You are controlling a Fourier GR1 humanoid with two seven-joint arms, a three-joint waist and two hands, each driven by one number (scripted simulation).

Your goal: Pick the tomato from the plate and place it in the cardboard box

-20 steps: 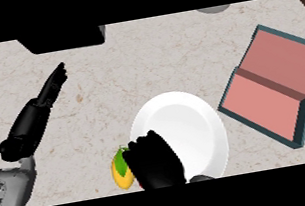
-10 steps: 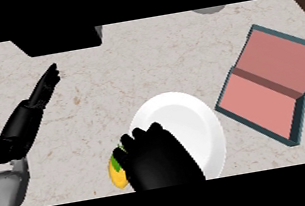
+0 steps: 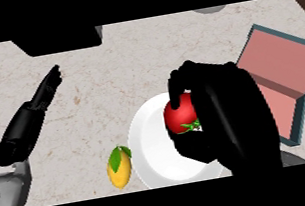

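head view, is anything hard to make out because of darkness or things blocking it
Head view: the black right hand shows almost no surface detail and hides part of the tomato and white plate; the dark object at the counter's top edge is cut off.

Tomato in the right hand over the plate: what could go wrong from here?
The right hand curls round the tomato above the plate, but much of the fruit shows beyond the fingers, so it might slip out on the way. The cardboard box lies to the right; its raised lid on the far side could catch the hand.
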